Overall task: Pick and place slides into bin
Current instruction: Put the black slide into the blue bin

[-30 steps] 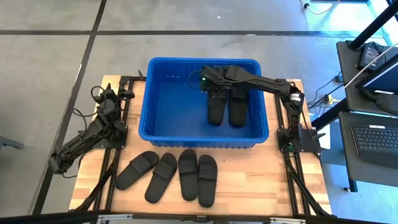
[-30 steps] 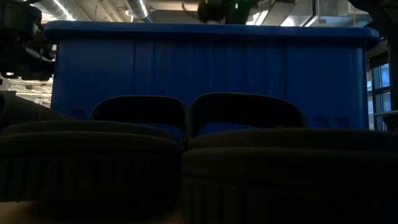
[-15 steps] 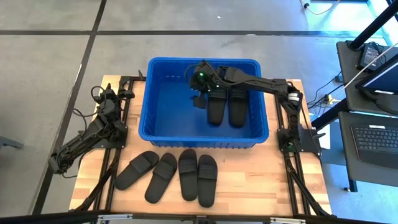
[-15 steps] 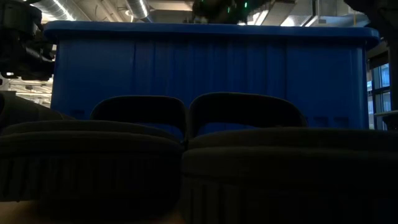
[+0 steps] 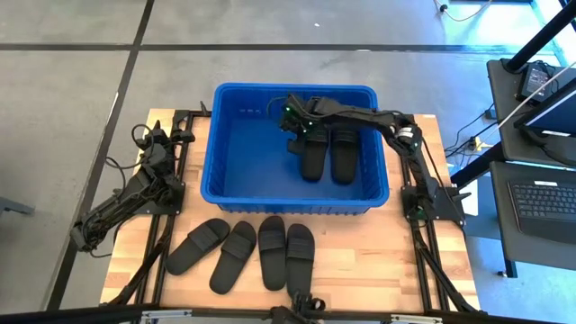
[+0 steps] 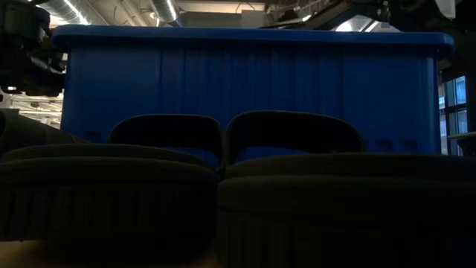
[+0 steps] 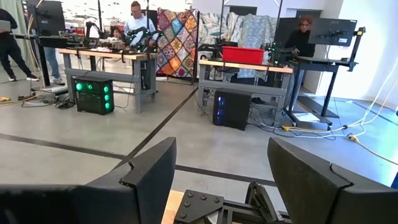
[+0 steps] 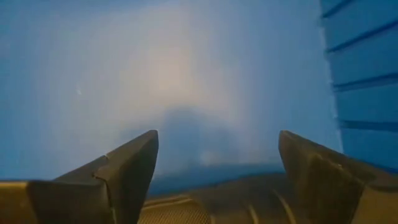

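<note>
High view: the bin point(image 5: 236, 153) is sitting at the table's point(image 5: 378, 261) far middle, with two slides point(image 5: 328, 151) lying side by side inside it, toward its 3 o'clock half. The right gripper point(image 5: 290, 132) is hanging over the bin interior near its 12 o'clock wall, fingers spread wide and pinching nothing — the nearer of the two binned slides is lying just at the gripper's 4 o'clock, under the wrist. Right wrist view is showing both dark fingers point(image 8: 127, 165) spread apart over the bare blue floor, a slide's point(image 8: 217, 199) textured surface lying close below them.

Four more slides point(image 5: 241, 255) are lying in a row on the table at the bin's 6 o'clock, outside it and well apart from the right gripper. Low view is showing two of them point(image 6: 290, 186) up close, with the blue wall rising behind.

The left gripper point(image 5: 156, 133) is waiting at the table's 9 o'clock edge — fingers point(image 7: 146, 174) spread, pinching nothing, well apart from every slide.
</note>
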Controlling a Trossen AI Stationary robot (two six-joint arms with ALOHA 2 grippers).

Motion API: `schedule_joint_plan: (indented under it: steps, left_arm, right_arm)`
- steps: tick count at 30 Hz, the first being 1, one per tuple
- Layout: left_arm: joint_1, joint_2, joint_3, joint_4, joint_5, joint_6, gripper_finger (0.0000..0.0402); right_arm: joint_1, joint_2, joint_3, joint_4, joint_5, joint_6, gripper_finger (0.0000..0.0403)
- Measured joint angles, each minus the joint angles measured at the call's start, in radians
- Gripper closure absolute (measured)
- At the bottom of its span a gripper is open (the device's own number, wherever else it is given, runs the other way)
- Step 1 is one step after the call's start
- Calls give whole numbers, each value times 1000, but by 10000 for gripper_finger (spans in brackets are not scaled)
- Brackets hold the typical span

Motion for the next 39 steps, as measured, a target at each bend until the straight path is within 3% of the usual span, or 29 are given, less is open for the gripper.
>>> schedule_joint_plan:
  steps: [11, 39]
  left_arm:
    - [0, 0, 0, 0, 0, 0, 153]
    - [0, 0, 0, 0, 0, 0, 153]
  right_arm:
    - [0, 56, 0, -73, 0, -57, 71]
    - [-5, 61, 13, -226, 53, -85, 71]
